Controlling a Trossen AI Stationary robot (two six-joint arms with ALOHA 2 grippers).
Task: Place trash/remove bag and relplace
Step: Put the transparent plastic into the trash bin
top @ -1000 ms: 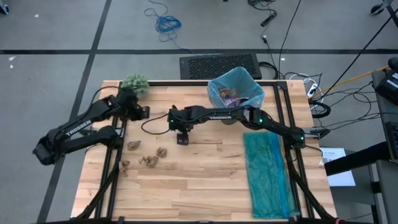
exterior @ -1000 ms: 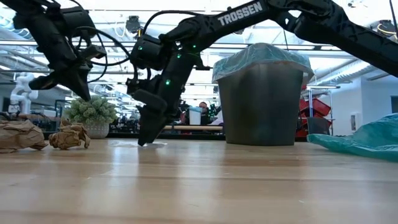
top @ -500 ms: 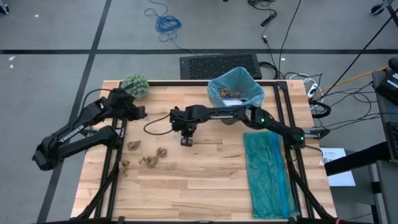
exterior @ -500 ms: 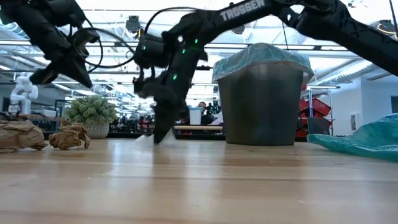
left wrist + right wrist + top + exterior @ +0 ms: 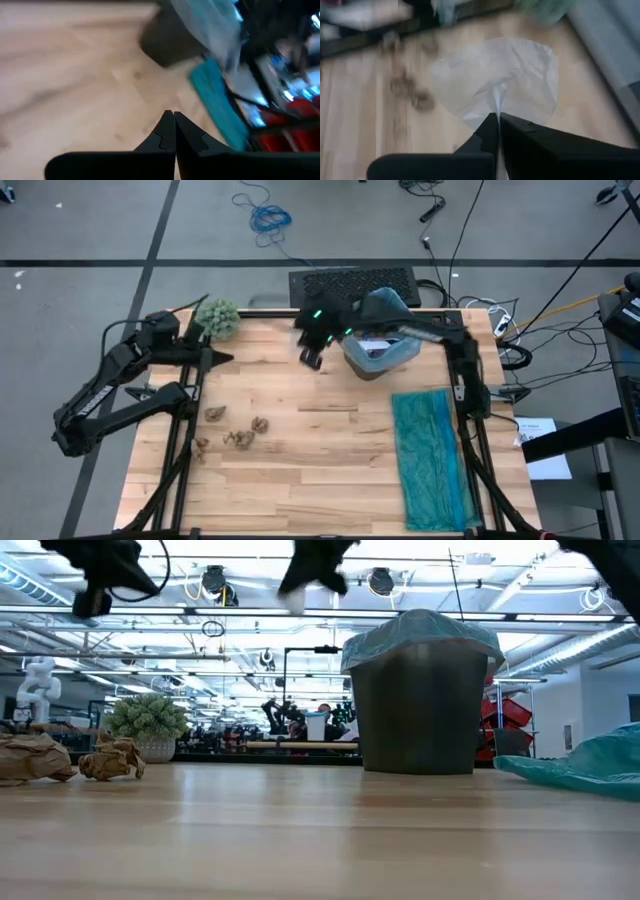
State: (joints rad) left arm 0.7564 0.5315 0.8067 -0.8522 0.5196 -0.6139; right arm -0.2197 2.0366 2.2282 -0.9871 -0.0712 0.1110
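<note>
Right end effector (image 5: pixel 312 356) pinched on a thin white scrap (image 5: pixel 495 85), raised beside bin (image 5: pixel 385 360) with blue bag (image 5: pixel 420 635). Left end effector (image 5: pixel 174 131) pressed together, empty, at surface's far-left edge. Brown trash (image 5: pixel 235 432) on surface, front-left. Risk: light scrap fluttering past rim on release. Versus a second ago: right arm lifted from mid-surface toward bin; left arm pulled back.

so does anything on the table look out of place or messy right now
Yes. Several brown crumpled scraps lie loose on the wooden table, far from the bin. The right hand, raised beside the bin, pinches a thin translucent sheet. A teal bag lies flat.
</note>
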